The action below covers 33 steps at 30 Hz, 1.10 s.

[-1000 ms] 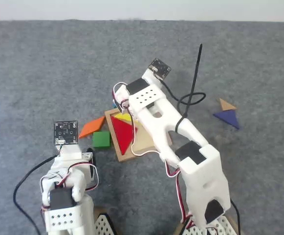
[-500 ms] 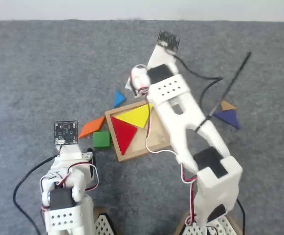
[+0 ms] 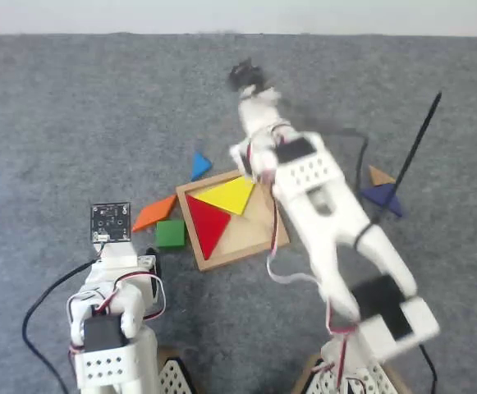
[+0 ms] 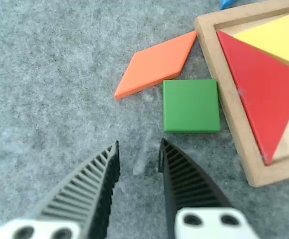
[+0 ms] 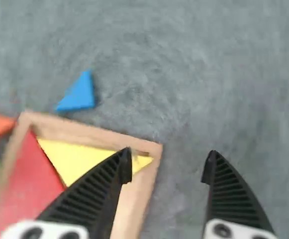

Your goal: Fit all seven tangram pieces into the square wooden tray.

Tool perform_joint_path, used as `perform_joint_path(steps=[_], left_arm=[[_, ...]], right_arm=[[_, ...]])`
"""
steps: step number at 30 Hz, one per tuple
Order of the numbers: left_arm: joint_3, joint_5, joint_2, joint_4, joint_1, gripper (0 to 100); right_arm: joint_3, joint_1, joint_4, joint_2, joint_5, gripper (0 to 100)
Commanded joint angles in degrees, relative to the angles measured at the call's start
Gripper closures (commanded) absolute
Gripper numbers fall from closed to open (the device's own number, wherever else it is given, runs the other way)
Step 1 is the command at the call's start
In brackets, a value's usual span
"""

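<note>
Right gripper (image 5: 169, 154) spread, empty, over corner of square wooden tray (image 3: 244, 255) | left gripper (image 4: 139, 145) slightly parted, empty, near green square (image 4: 191, 105) | tray holds flat red triangle (image 3: 208, 226), yellow triangle (image 3: 226, 195) | orange parallelogram (image 3: 154, 213), blue triangle (image 3: 199, 165) just outside rim | navy triangle (image 3: 382, 197), tan triangle (image 3: 380, 175) well apart on grey carpet (image 3: 74, 123)

Grey carpet (image 3: 74, 107) meets a pale wall (image 3: 238, 16) behind.

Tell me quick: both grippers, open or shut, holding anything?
Left gripper: open, empty, near the green square piece.
Right gripper: open, empty, over a corner of the square wooden tray.
</note>
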Motion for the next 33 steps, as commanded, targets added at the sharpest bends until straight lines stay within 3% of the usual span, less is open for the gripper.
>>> perform_joint_path(steps=[1,3,6,11,18,33], left_arm=[[-0.75,0.62,-1.14,0.26,-0.26,87],[-0.75,0.62,-1.14,0.26,-0.26,87],[-0.75,0.62,-1.14,0.26,-0.26,87],[-0.75,0.62,-1.14,0.26,-0.26,87],[-0.75,0.62,-1.14,0.26,-0.26,87],[-0.75,0.62,-1.14,0.26,-0.26,87]], right_arm=[[16.53,0.04,-15.34,-11.91,13.19,77.5],[21.01,0.13,-20.88,-12.88,12.92,77.5],[22.07,1.63,-20.88,-11.82,12.75,78.7],[20.13,3.03,-20.79,-4.79,12.57,98.8],[16.09,2.95,-21.32,3.74,12.57,99.1],[16.00,-3.21,-21.32,5.23,12.92,99.1]])
